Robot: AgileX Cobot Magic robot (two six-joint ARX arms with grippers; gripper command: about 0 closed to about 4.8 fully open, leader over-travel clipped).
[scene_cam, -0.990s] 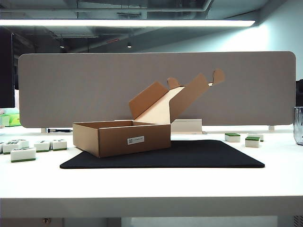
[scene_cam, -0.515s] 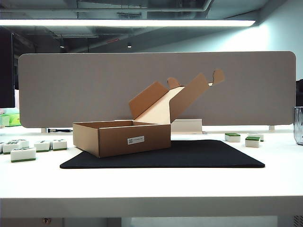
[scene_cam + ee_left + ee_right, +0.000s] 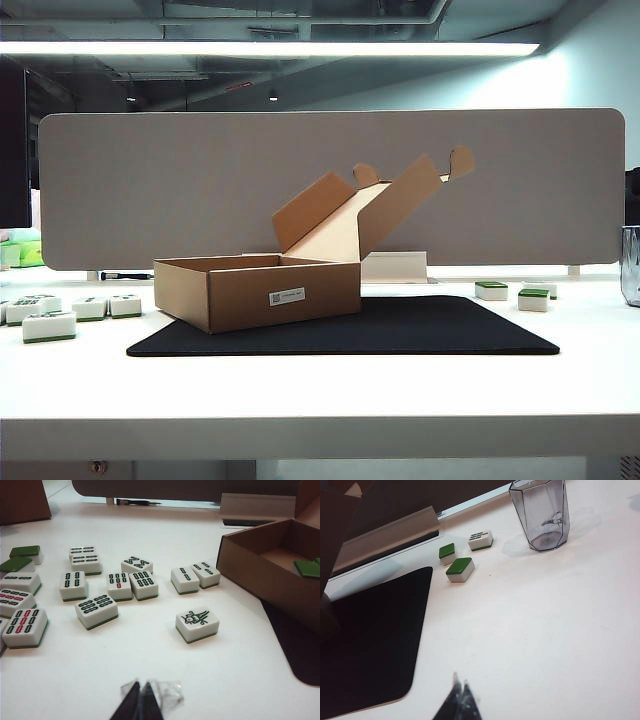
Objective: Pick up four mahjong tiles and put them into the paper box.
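Stretching across the scene, a white counter [image 3: 320, 400] carries a black mat [image 3: 420, 325] backed by a grey divider panel [image 3: 330, 185]. On the mat's left part sits the paper box [image 3: 255, 292], brown, open, its tabbed lid [image 3: 370, 205] tilted up behind and a small white label [image 3: 286, 296] on its front wall. In the left wrist view, green-backed mahjong tiles [image 3: 306, 568] lie inside the box [image 3: 260, 575], at the picture's edge; how many cannot be told. Beside the box, a scatter of face-up tiles [image 3: 120, 587] rests on the counter, one bird-marked tile [image 3: 197, 624] apart and closer to the left tool [image 3: 140, 695], whose tips are pressed together, empty, above bare counter. In the right wrist view, a clear faceted cup [image 3: 541, 512] stands near two green-backed tiles [image 3: 456, 563] and one face-up tile [image 3: 480, 540], just off the mat's corner. The right tool [image 3: 460, 694], tips pressed together and holding nothing, hangs over bare counter well apart from them.
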